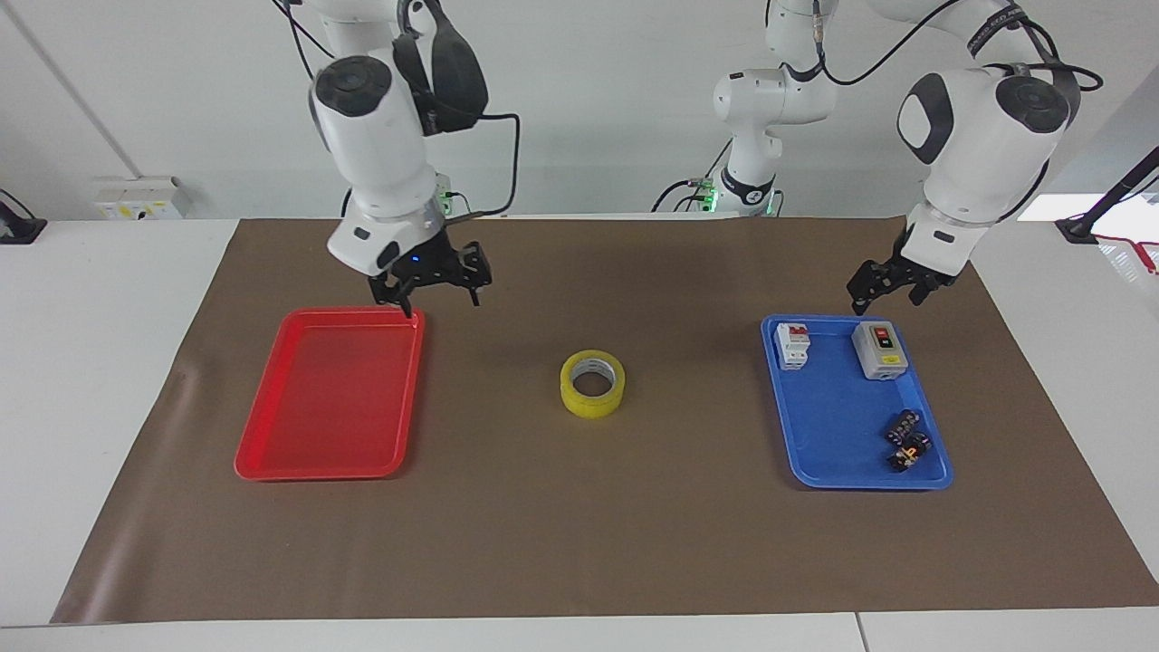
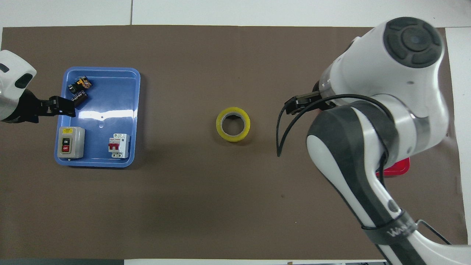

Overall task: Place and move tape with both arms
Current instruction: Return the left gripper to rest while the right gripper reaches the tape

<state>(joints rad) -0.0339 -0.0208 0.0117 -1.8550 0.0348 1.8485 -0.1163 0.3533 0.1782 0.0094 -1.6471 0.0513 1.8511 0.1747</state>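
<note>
The tape (image 1: 592,406) is a yellow roll lying flat on the brown mat midway between the two trays; it also shows in the overhead view (image 2: 247,124). Nothing touches it. My right gripper (image 1: 436,297) is open and empty, raised over the mat at the red tray's (image 1: 330,398) corner nearer the robots, on the tape's side; it also shows in the overhead view (image 2: 294,106). My left gripper (image 1: 887,292) is open and empty, raised by the blue tray's (image 1: 838,417) edge nearer the robots, close to the grey switch box (image 1: 879,349); it also shows in the overhead view (image 2: 62,106).
The blue tray (image 2: 110,106) holds the grey switch box (image 2: 69,142), a white circuit breaker (image 1: 792,345) and small black parts (image 1: 907,440). The red tray is empty; my right arm hides most of it in the overhead view. The lower parts of my two arms stand at the robots' edge of the table.
</note>
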